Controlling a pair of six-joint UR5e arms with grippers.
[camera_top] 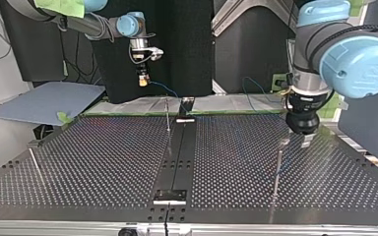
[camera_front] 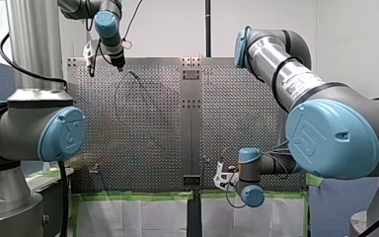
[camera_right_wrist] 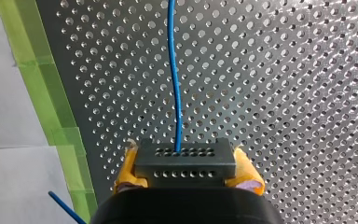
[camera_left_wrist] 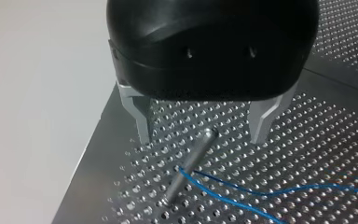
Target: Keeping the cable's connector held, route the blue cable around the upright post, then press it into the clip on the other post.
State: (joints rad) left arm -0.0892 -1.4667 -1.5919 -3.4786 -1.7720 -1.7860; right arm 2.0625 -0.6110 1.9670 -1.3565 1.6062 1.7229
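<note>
1. R hand (camera_right_wrist: 186, 171) clamped on connector (camera_right_wrist: 185, 158), yellow pads either side. Blue cable (camera_right_wrist: 175, 70) runs straight ahead of it over tabletop (camera_right_wrist: 284, 93).
2. L hand (camera_left_wrist: 201, 140) open, holding nothing; metal fingers (camera_left_wrist: 140, 116) astride post (camera_left_wrist: 186, 163), just above its top.
3. Cable bends round post below L hand, touching it.
4. Likely best: firm R grip, light tension so loop doesn't ride up off post. Can't make out clip.
</note>
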